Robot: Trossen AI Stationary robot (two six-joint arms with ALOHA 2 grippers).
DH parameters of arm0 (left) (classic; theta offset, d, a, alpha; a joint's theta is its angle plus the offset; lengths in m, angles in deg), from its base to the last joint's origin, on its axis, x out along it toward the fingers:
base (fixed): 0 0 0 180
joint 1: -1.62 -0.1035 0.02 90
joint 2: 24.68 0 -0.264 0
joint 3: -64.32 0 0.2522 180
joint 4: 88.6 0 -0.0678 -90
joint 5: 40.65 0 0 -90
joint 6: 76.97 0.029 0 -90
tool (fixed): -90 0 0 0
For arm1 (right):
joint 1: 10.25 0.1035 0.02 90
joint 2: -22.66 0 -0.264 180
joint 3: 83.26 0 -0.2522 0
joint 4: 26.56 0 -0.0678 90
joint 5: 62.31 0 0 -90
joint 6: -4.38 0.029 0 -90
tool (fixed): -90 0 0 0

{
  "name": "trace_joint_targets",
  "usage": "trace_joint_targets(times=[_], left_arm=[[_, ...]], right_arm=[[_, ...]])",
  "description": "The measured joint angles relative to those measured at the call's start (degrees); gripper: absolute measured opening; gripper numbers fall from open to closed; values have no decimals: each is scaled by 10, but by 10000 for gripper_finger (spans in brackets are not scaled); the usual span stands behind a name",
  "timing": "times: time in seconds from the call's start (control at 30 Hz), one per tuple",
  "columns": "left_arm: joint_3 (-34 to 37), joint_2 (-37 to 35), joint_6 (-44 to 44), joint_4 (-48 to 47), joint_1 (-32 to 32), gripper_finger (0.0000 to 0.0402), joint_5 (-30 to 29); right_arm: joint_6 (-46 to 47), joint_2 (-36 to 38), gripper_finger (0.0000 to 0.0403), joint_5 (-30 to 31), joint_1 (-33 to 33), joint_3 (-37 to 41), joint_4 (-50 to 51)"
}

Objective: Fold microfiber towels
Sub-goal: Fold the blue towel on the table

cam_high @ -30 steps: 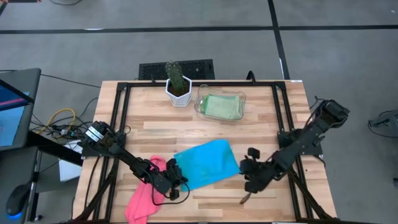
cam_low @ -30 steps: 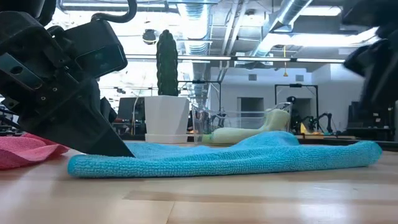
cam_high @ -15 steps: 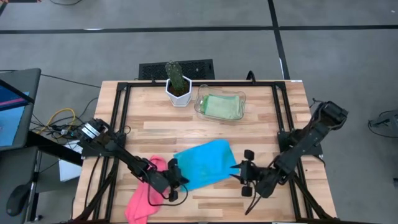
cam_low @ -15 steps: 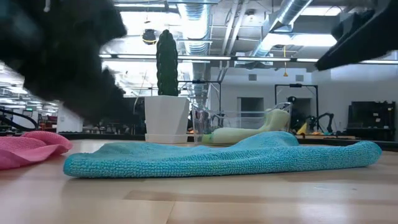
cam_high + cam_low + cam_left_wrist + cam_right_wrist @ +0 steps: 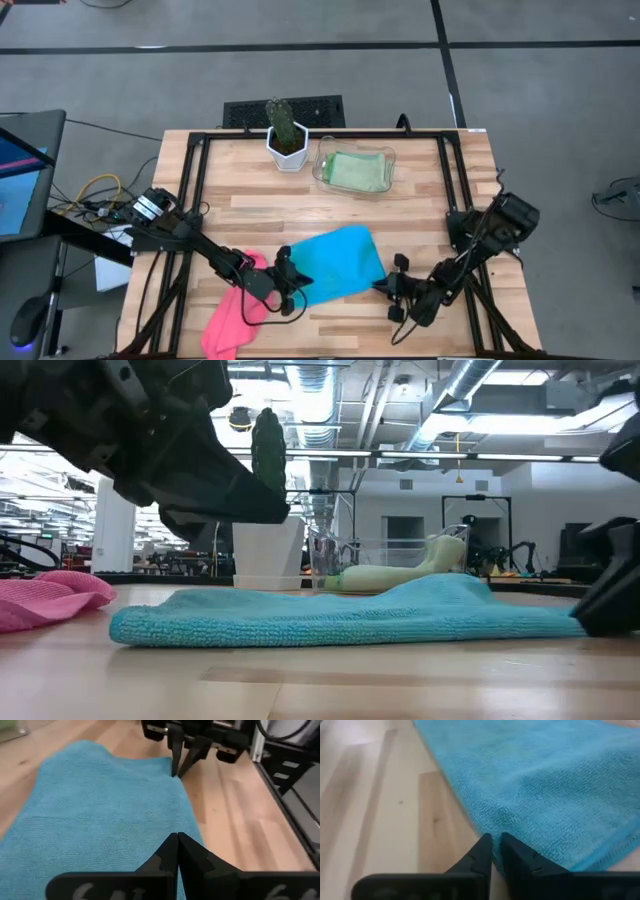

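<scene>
A turquoise towel lies flat on the wooden table near its front edge. A pink towel lies crumpled to its left. A light green towel rests in a clear tray at the back. My left gripper is shut and empty, hovering just above the turquoise towel's left end. My right gripper is down at table height, at the towel's near right corner, and part open around it. My right gripper has its two fingers part open around the turquoise towel's near right corner, right at the edge. The fingers slant down from the table's right side. The towel lies flat on the table, slack.
A cactus in a white pot stands at the back, left of the tray. Black frame rails run along both table sides. Bare wood lies between the towels and the tray.
My right gripper has dropped to the table, moved left to the turquoise towel's near right corner and closed partway there. My left gripper has risen off the towel's left end, tipped up nearer to level and stayed shut. The towel has stayed flat.
</scene>
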Motion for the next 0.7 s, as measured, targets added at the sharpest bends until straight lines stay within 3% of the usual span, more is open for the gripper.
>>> trace_joint_targets(times=[0.1,0.3,0.47,0.7], left_arm=[[0,21,2,31,-5,0,22],[-30,73,-18,34,-7,0,24],[-67,133,-21,34,-8,0,56],[-89,165,-10,38,-10,0,63]], right_arm=[[-12,29,50,-6,17,2,10],[-132,91,26,129,13,1,-25],[-128,54,17,75,-9,1,-43],[-41,43,39,37,35,1,-47]])
